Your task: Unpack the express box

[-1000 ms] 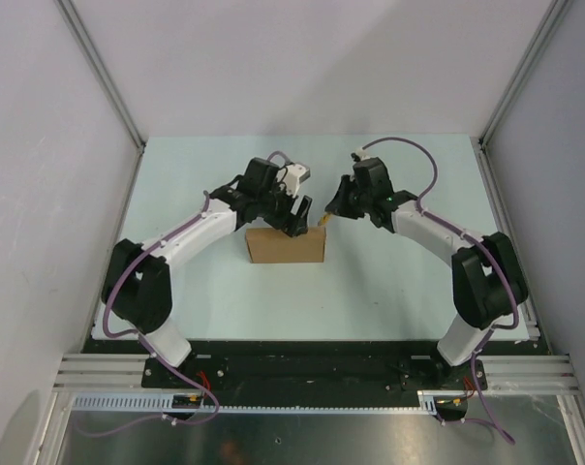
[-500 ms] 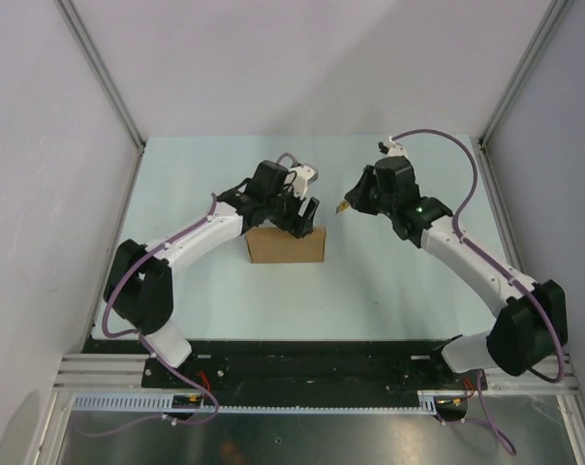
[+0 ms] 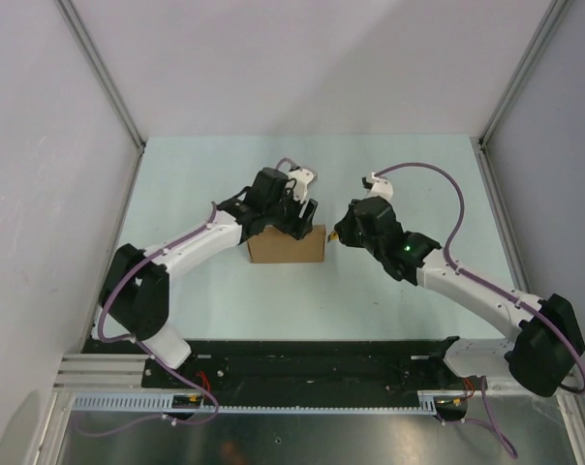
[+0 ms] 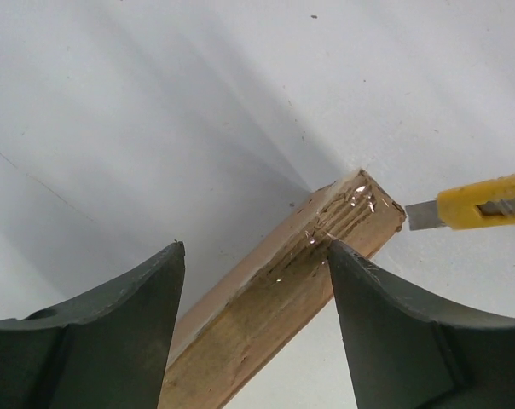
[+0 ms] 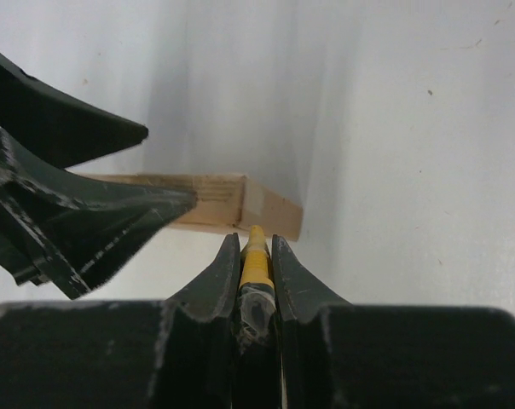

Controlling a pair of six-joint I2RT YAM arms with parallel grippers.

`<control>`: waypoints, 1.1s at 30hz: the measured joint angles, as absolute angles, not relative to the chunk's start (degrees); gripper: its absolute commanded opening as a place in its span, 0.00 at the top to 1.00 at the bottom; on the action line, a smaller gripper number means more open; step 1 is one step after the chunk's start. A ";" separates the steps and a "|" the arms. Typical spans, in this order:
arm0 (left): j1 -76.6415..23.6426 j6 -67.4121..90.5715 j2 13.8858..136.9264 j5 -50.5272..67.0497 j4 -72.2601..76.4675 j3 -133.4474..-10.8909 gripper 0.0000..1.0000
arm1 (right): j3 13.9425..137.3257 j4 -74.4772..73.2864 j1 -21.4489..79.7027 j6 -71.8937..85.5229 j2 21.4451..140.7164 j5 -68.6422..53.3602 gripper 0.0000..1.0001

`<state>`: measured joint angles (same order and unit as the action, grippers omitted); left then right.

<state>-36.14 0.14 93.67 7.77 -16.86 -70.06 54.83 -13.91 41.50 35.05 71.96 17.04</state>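
The express box is a small flat brown cardboard box, lid down, in the middle of the table. My left gripper is open at the box's far right edge. In the left wrist view the box's taped edge runs between the fingers, and the right one touches it. My right gripper is shut on the yellow-black utility knife. The knife's blade tip sits by the box's right end. The knife also shows in the left wrist view.
The pale green table is walled by grey panels on the left, right and back. Both arms' bases stand at the near edge. My left gripper's fingers sit close to the left of the knife in the right wrist view.
My right arm swung out to the right, then came back higher, bringing the knife tip to the box's right end. My left gripper stayed at the box's far edge.
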 measured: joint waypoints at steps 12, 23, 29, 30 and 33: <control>-37.47 0.69 91.37 7.27 -15.42 -67.05 0.31 | 54.74 -8.95 44.10 35.18 70.17 26.13 1.00; -37.60 0.69 91.37 7.03 -15.35 -67.05 0.32 | 54.74 -7.40 44.27 35.42 70.41 26.59 1.00; -37.71 0.67 91.37 6.92 -15.33 -67.05 0.33 | 54.74 -7.05 44.42 35.57 71.48 26.48 1.00; -37.71 0.69 91.37 6.83 -15.31 -67.05 0.33 | 54.74 -6.98 44.42 35.57 71.64 26.48 1.00; -37.78 0.69 91.37 6.70 -15.29 -67.05 0.33 | 54.74 -6.96 44.42 35.59 71.96 26.44 1.00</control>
<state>-37.78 0.69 91.37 6.70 -15.29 -67.05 54.74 -6.96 44.42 35.59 71.96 26.44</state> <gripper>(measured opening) 0.673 0.155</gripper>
